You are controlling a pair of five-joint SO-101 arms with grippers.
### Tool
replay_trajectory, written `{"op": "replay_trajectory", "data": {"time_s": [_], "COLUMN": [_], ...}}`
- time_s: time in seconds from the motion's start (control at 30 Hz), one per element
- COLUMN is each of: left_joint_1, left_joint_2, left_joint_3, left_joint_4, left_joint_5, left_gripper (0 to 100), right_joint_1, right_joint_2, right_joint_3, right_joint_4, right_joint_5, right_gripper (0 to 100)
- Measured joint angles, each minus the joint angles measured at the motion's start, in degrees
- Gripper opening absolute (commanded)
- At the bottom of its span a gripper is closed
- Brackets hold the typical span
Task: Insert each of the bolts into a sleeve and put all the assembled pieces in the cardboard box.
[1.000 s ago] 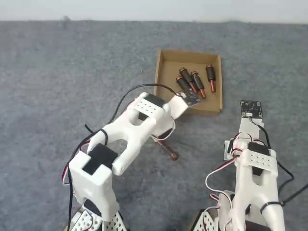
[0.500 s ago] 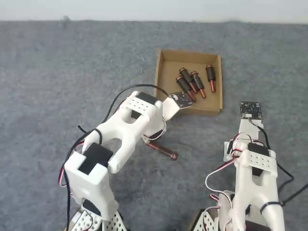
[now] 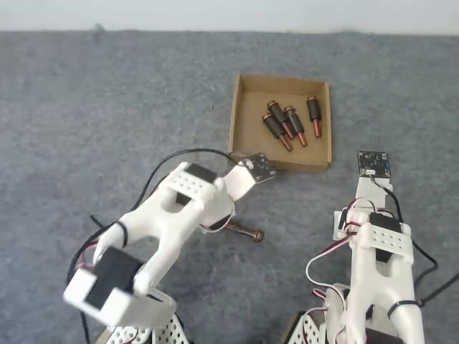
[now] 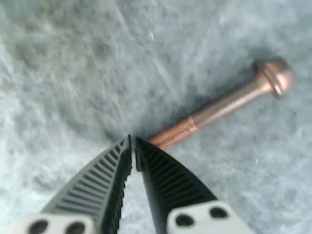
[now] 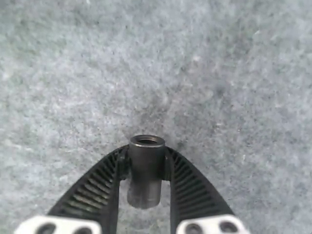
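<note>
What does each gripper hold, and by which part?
The right gripper holds a dark sleeve by its sides, near its open end. The left gripper is shut on nothing; the bolt lies loose by its tips.

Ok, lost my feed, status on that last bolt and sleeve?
Left gripper shut, empty, tips at threaded end of bolt lying on table. Right gripper shut on sleeve. Four assembled pieces in cardboard box.

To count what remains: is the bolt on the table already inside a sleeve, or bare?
Bare. The bolt lies flat on the table, thread and shank uncovered; the left gripper, shut, is beside its threaded end.
</note>
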Motion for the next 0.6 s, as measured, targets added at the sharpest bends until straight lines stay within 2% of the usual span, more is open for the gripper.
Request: {"op": "replay_trajectory", "data": {"time_s": [0.33, 0.6], "left_joint_1": [-0.09, -0.09], "left_joint_2": [-12.75, -28.13], "left_joint_3": [11.08, 15.82], "left_joint_4": [-2.37, -4.04], "left_joint_5": [0.18, 0.26], "left_gripper": [1, 1], "right_joint_1": [0.0, 0.0], "right_joint_2": [0.0, 0.0], "right_joint_3": [0.0, 0.0], "right_joint_4": [0.0, 0.0], "right_joint_5": [0.0, 0.0], "right_gripper": [0.6, 0.6]}}
